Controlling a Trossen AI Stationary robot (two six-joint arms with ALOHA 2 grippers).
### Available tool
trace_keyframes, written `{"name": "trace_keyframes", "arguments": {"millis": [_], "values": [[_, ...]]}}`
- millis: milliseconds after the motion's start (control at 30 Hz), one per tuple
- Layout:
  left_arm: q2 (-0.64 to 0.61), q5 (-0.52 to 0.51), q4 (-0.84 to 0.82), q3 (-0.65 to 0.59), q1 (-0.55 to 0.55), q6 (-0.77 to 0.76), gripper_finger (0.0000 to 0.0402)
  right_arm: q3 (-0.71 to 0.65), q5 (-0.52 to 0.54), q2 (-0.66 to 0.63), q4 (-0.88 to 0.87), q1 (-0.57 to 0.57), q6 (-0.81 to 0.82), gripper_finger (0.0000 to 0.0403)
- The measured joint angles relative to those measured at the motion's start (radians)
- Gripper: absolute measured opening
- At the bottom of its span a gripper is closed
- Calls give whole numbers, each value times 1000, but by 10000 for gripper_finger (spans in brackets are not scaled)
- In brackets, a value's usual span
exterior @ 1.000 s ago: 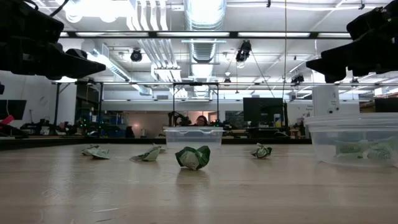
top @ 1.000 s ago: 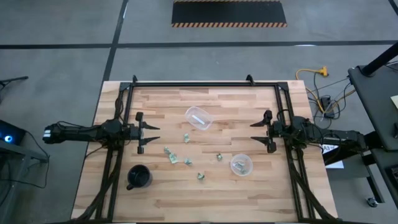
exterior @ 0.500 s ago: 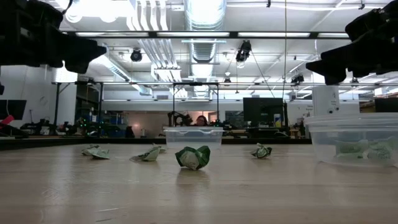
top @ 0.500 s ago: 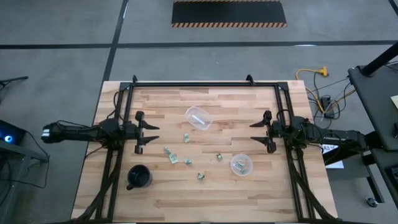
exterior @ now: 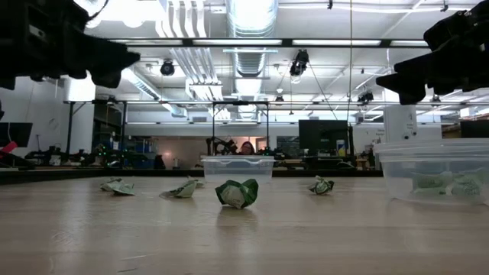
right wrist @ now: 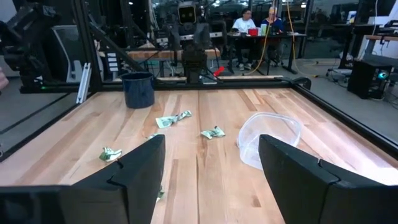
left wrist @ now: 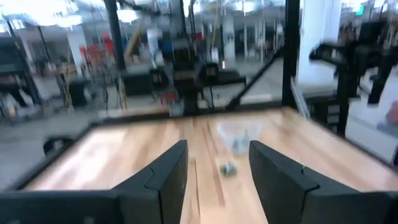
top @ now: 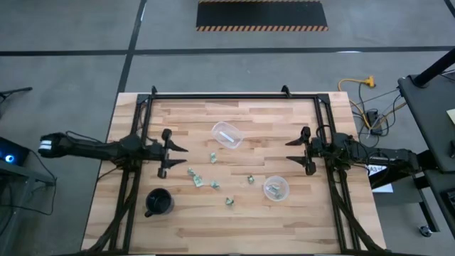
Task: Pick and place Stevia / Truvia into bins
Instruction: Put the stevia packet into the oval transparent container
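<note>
left gripper (top: 173, 153) now nudged farther inward over table (top: 284, 213), toward loose packets (top: 197, 178); jaws spread, empty. right gripper (top: 293, 151) unmoved, jaws apart. approach only; no pick yet.

Table (top: 284, 227): wooden top, a black rail frame (top: 234, 95) along the far edge and both side edges.
Middle: crumpled packets (top: 213, 158) scattered low, some close together; passage above them open.
Far of middle: clear tub standing upright, bare wood around it.
Toward right edge: upright clear cup (top: 275, 188), packets inside.
Near left corner: black cup (top: 159, 203), the tallest obstacle.
Near edge: bare wood.
Left gripper (top: 177, 152) and right gripper (top: 291, 151), fingers spread, flank the middle.
</note>
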Motion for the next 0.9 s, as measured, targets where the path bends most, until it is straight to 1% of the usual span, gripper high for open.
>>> {"name": "trace_keyframes", "arguments": {"millis": [167,333,567,633,733,833,900], "values": [[162,0,-100,83,0,0,155,0,0,0,0,0,0,251],[312,-2,-260,205,0,-15,155,0,0,0,0,0,0,247],[489,0,-613,411,-3,-21,155,0,0,0,0,0,-3,251],[534,4,-721,465,-9,-52,155,0,1,0,0,0,-3,253],[594,9,-830,543,-20,-115,155,0,1,0,0,0,-3,254],[655,25,-897,608,-35,-191,155,0,0,0,0,0,-4,251],[691,58,-926,645,-54,-222,155,0,1,0,0,0,-4,249]]}}
